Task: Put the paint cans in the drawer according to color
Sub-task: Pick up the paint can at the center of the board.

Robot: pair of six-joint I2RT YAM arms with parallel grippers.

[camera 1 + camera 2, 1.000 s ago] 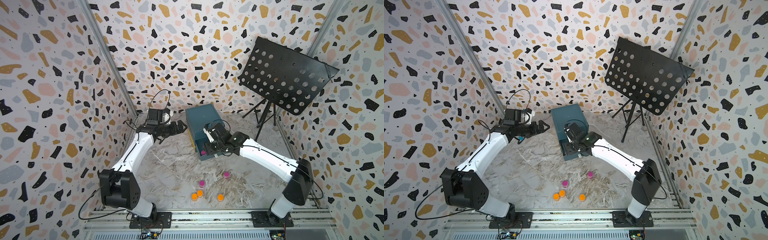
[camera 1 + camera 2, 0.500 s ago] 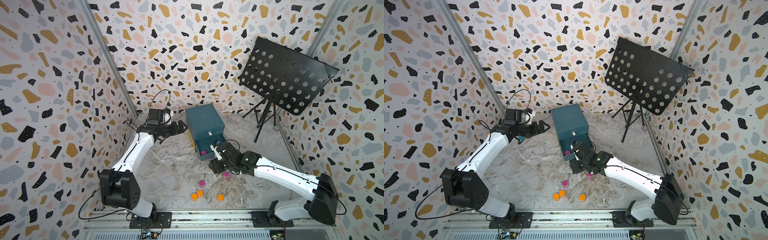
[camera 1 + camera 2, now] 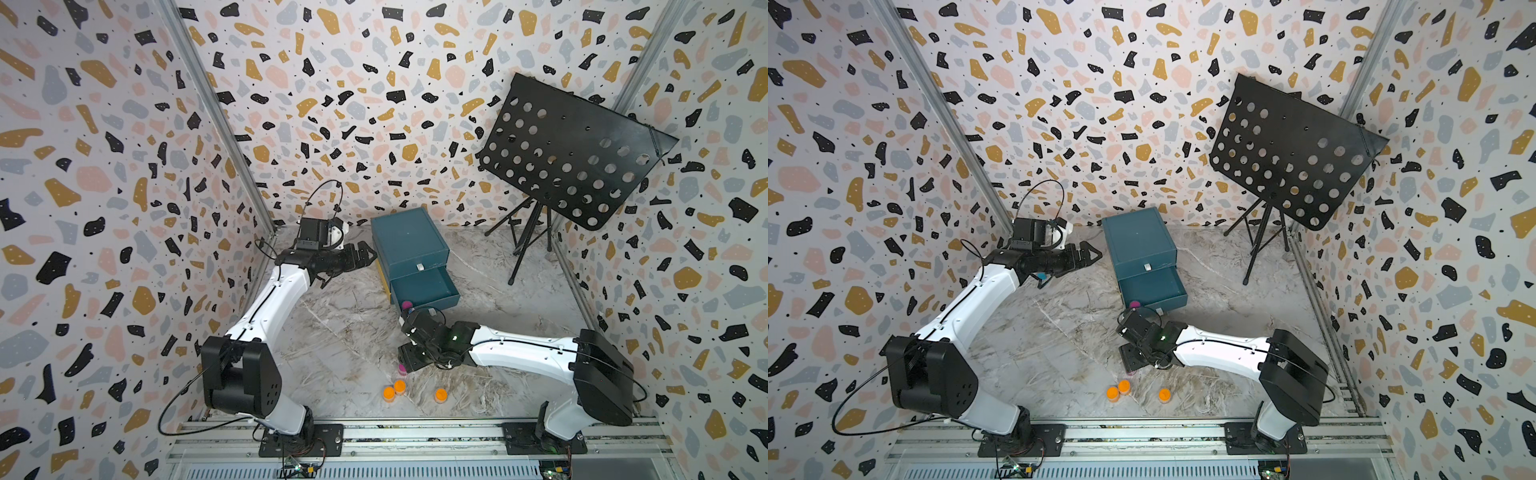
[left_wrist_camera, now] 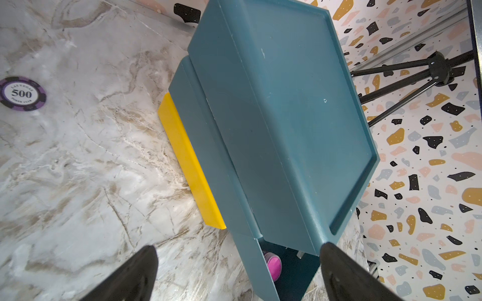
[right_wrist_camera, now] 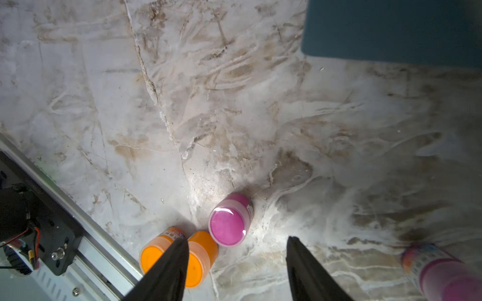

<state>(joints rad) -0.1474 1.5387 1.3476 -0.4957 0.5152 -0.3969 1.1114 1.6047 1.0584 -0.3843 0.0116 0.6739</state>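
Top views high overhead, wrist views close, all showing drawer (image 3: 409, 241)

You get only a sliver of one magenta jar (image 3: 402, 368) under the right arm (image 3: 519, 357) in both top views; the right wrist view shows a second magenta jar (image 5: 443, 273) blurred and cut off by the edge.

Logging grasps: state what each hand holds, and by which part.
Nothing is held: left hand open beside the teal-blue drawer box, right hand open near a magenta-topped paint jar.
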